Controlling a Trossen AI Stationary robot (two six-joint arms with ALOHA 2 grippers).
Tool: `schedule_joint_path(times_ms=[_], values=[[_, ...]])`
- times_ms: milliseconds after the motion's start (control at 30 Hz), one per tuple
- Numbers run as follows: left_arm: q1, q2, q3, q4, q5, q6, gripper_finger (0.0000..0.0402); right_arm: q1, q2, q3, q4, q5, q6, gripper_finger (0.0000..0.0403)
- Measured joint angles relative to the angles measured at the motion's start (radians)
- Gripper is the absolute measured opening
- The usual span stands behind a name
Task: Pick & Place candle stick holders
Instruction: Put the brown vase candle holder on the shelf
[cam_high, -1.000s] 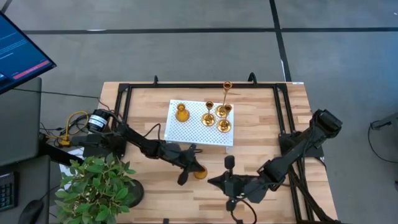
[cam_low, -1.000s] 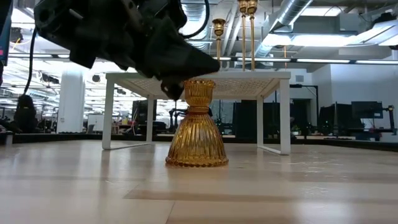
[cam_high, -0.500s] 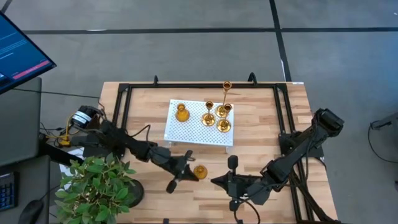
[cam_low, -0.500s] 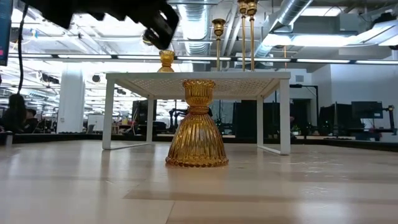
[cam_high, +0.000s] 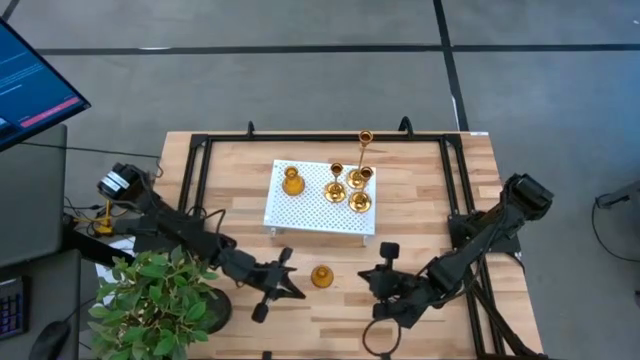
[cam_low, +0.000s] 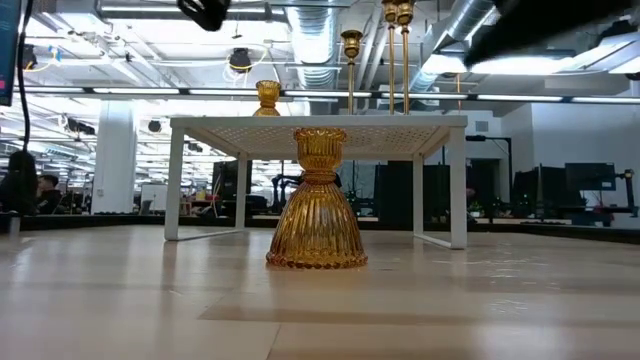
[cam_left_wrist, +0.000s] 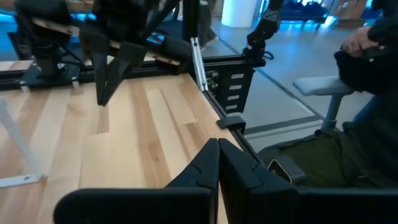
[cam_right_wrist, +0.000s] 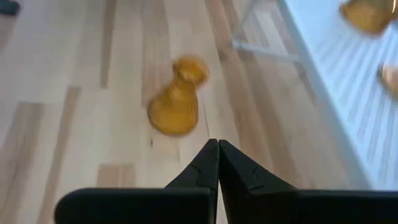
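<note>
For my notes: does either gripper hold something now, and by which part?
Nothing is held. Left gripper and right gripper, jaws shut, flank the ribbed amber holder.

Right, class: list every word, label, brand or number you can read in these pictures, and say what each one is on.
Nothing here can be read.
Monitor at the left edge of the high view: lines of text on the screen, too small to read.
Candle stick holders, white tray and table: no lettering visible.
</note>
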Motion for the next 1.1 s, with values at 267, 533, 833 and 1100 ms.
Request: schedule_joint_path(times_ms=[267,533,833,1100], values=[[-0.065,-0.059,0.000,-0.096,-0.168,0.000,0.0003,-0.025,-0.058,-0.196,0.003,0.076,0.227,0.0000],[-0.074,-0.060,0.000,-0.097,-0.183,0.006,0.0003,-0.060,-0.132,-0.357,0.162,0.128,0.296,0.0000],[-0.074,-0.060,0.000,-0.097,-0.183,0.006,0.0003,-0.125,-0.141,-0.489,0.456,0.102,0.179,0.0000],[-0.074,-0.060,0.000,-0.097,-0.182,0.006,0.0003,-0.172,-0.141,-0.504,0.492,0.106,0.154,0.0000]])
